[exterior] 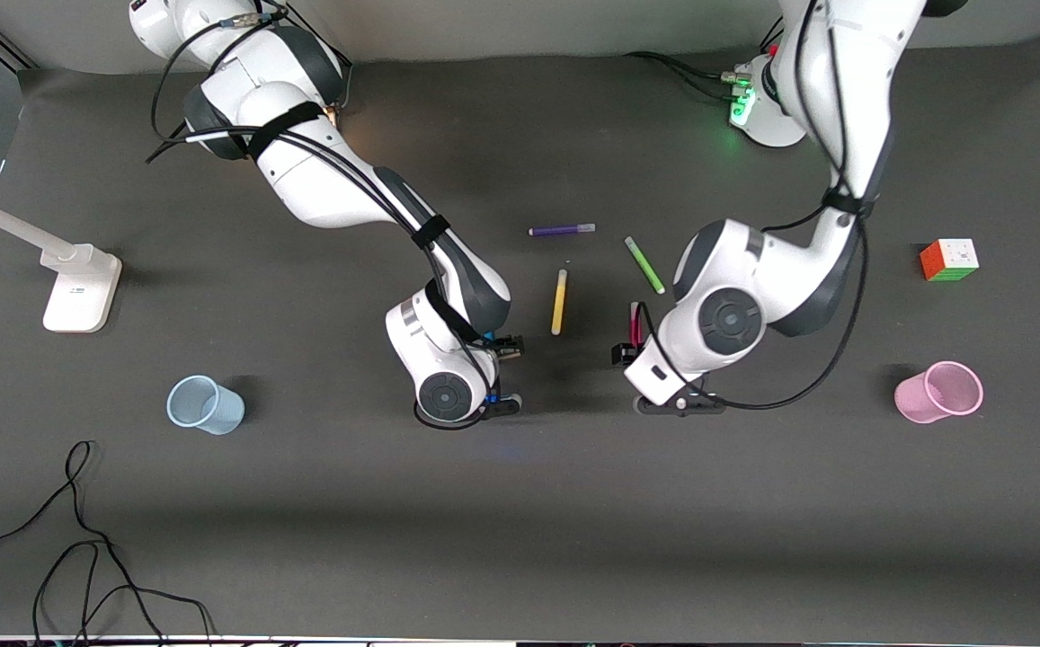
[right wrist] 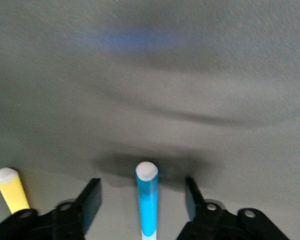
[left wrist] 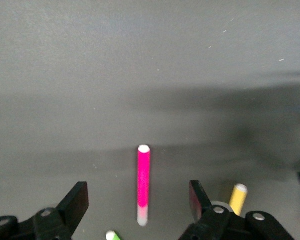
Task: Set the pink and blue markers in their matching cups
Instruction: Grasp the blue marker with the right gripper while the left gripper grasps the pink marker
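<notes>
The pink marker (exterior: 635,323) lies on the dark table, partly under my left hand. In the left wrist view it (left wrist: 144,182) lies between the fingers, apart from both. My left gripper (exterior: 650,377) (left wrist: 137,202) is open over it. Only a short bit of the blue marker (exterior: 488,339) shows beside my right hand. In the right wrist view it (right wrist: 147,202) lies between the open fingers of my right gripper (exterior: 484,373) (right wrist: 142,199), untouched. The pale blue cup (exterior: 205,404) stands toward the right arm's end. The pink cup (exterior: 939,392) stands toward the left arm's end.
A yellow pen (exterior: 559,302), a green pen (exterior: 644,265) and a purple pen (exterior: 562,230) lie between the two hands, farther from the front camera. A colour cube (exterior: 949,260) sits near the pink cup. A white stand (exterior: 79,286) and loose black cables (exterior: 79,539) lie at the right arm's end.
</notes>
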